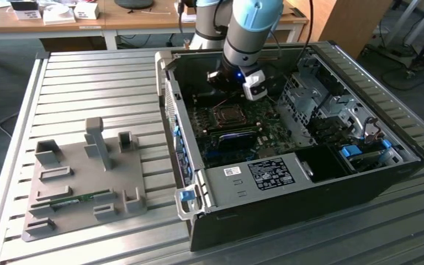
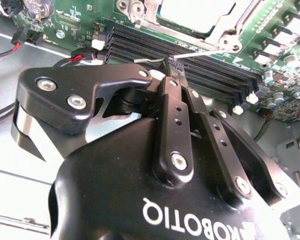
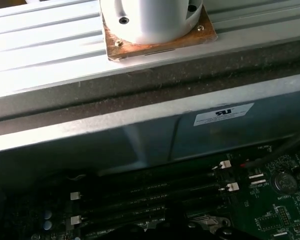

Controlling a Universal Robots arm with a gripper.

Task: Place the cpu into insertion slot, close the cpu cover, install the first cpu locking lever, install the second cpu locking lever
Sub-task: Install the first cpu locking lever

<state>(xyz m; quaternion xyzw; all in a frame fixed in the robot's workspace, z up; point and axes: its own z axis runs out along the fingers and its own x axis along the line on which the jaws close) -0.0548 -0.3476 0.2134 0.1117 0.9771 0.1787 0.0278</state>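
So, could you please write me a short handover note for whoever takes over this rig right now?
Gripper: shut, tips at the end of a thin locking lever beside the memory slots; it is not clamped on the lever.
Cpu: seated, showing through the window of the cpu cover, which lies down flat.
Done: cpu placed, cover closed.
Left: the locking levers; I cannot tell whether either is latched.

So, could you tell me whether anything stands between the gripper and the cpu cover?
Nothing bulky does. In the second wrist view the gripper hangs over the black memory slots, and a thin metal lever crosses right at its tip; the cpu cover lies just beyond them.
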